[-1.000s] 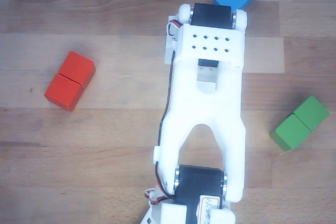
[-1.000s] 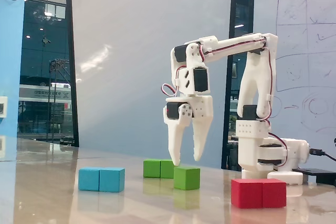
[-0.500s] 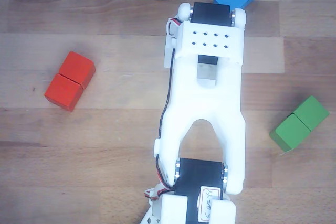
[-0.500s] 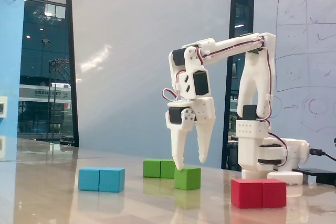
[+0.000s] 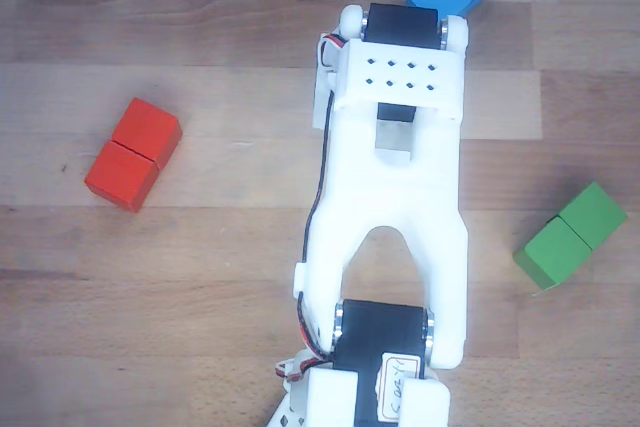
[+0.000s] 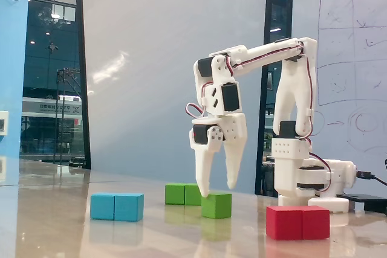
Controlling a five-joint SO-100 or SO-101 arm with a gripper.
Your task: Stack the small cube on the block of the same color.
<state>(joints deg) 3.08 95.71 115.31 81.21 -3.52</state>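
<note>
One cube, one spread claw.
My claw [image 6: 215,189] hangs spread just over the cube [image 6: 216,205]; descending off-centre, a fingertip could knock it aside.

your arm [image 6: 290,77] reaches out from its base, forearm level, wrist bent straight down; the gripper [image 6: 216,189] hangs low over the table with both fingers spread apart

Green block [image 6: 184,194] close behind cube [image 6: 216,205]
</note>
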